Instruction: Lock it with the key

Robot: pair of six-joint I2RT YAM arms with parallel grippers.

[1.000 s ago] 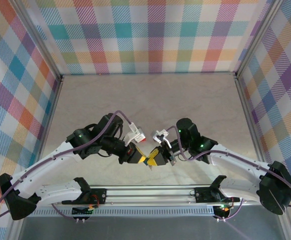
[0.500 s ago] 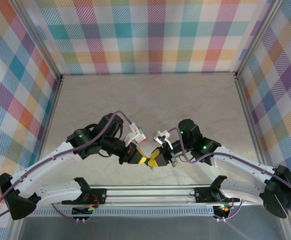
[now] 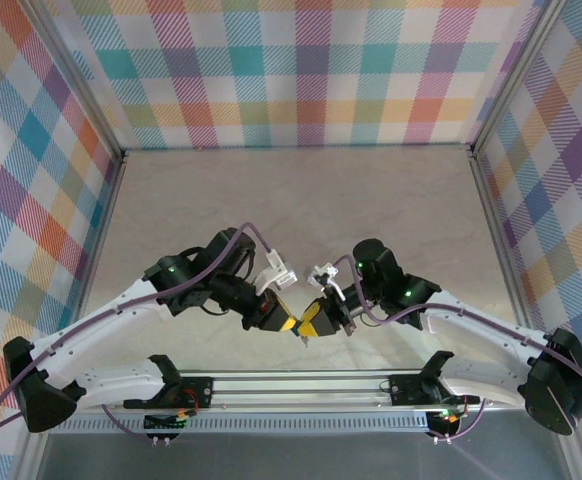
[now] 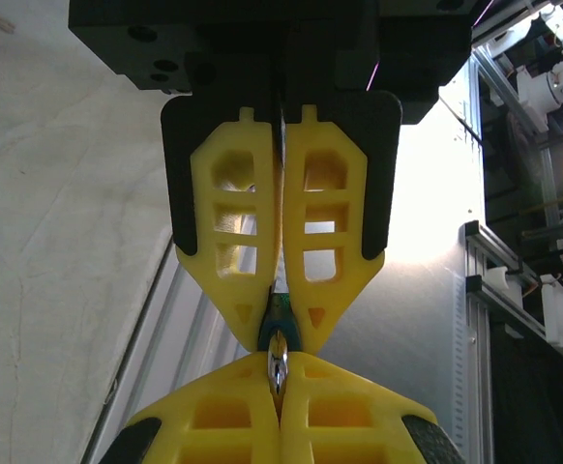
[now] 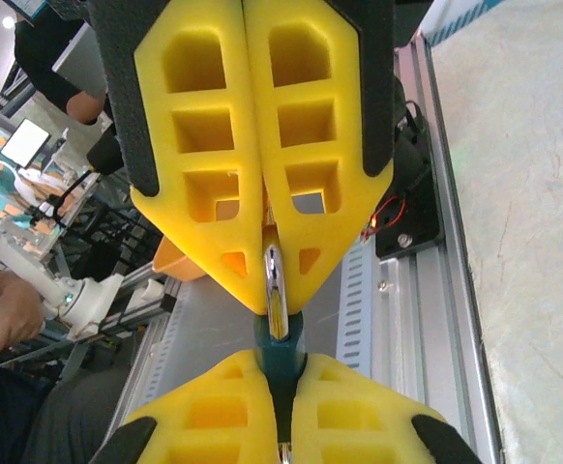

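My two grippers meet tip to tip just above the table's near edge. The right gripper (image 4: 280, 329) is shut on a small teal lock (image 4: 280, 317) (image 5: 285, 356), which is pinched thin between its yellow fingertips. The left gripper (image 5: 274, 288) is shut on a silver key (image 5: 275, 285) (image 4: 279, 365). The key's end sits in the teal lock. Most of the lock's body is hidden between the right fingers (image 5: 214, 411).
The beige tabletop (image 3: 301, 200) stretches away behind the grippers. An aluminium rail (image 3: 301, 385) with the arm bases runs along the near edge, right under the joined grippers. Plaid walls (image 3: 301, 70) close in the back and both sides.
Both wrists have shifted slightly while still joined. The left forearm has swung a little to the right. Each gripper keeps its hold.
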